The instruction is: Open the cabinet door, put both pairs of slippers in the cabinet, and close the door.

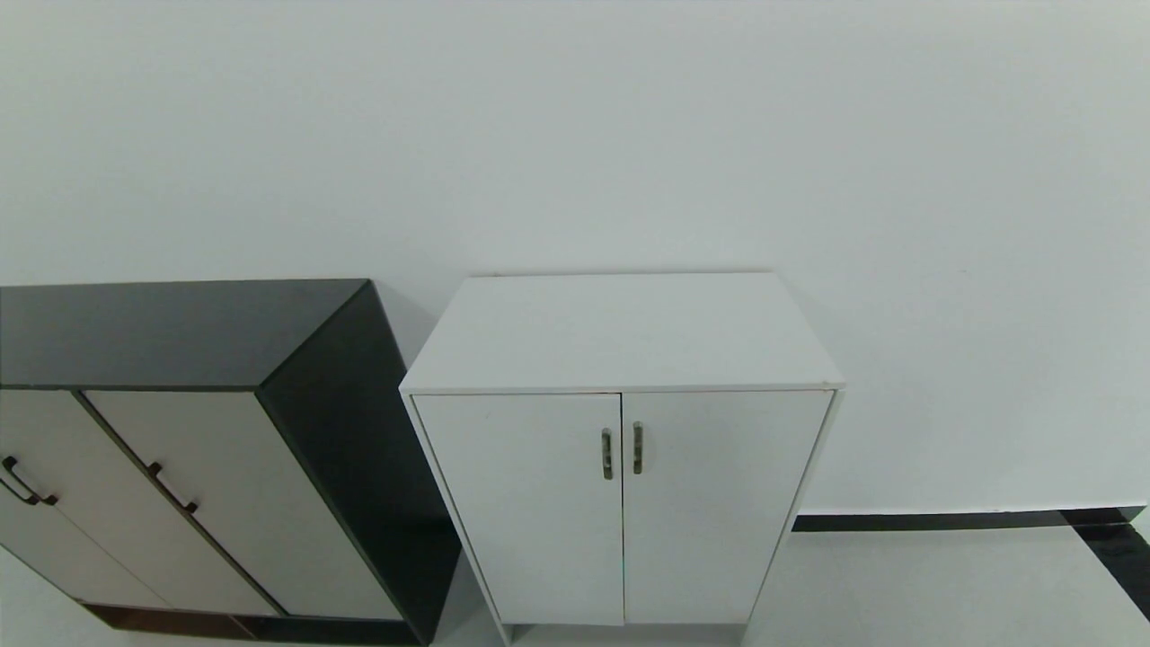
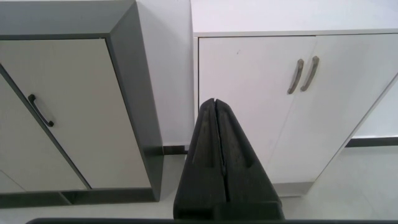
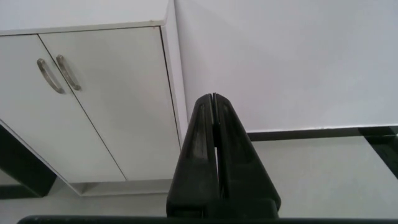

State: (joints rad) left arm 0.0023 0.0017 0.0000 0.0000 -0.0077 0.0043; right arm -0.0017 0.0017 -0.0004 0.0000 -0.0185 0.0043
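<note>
Plain white wall (image 1: 575,135), white cabinet (image 1: 620,332) shut, left tool (image 2: 215,102) and right tool (image 3: 213,98) both pinched closed, empty; I'd hook a stiff metal handle (image 1: 637,447), door (image 1: 719,512) probably swings light.

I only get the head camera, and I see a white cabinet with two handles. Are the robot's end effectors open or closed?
Observer: The left end effector is shut, its fingers pressed together with nothing between them.
Operator: What about the other one?
Observer: The right end effector is shut too, and it holds nothing.
Operator: What is the left one pointing at?
Observer: It points toward the left door of the white cabinet, on the side near the dark cabinet, and it is not touching the door.
</note>
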